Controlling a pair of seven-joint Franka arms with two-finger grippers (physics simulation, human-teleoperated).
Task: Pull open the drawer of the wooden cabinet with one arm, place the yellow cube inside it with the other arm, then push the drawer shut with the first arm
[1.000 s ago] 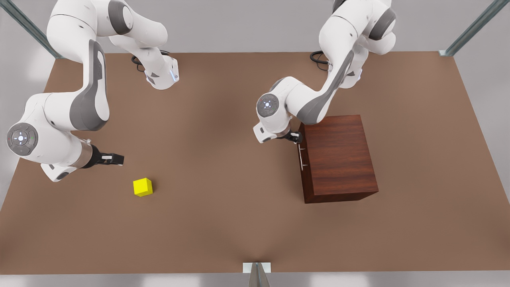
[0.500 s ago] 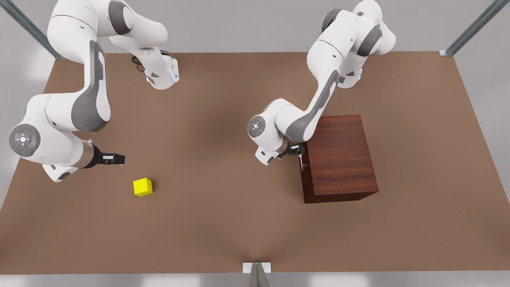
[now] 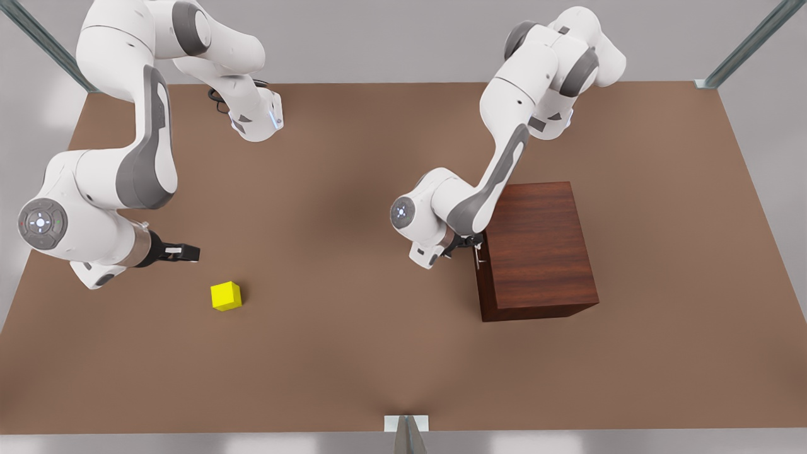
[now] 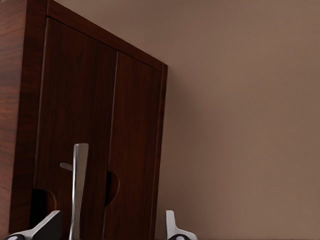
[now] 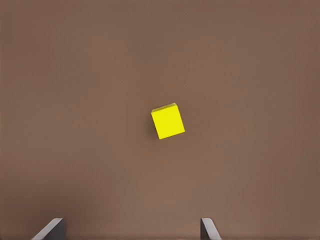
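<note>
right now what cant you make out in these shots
- Whether the left gripper touches the silver handle: in the front view the arm's wrist covers it, and the left wrist view's edge cuts off the open fingers.
- Inside the drawer: its closed front hides it.
- How high the open right gripper hangs above the yellow cube: no view shows it from the side.
</note>
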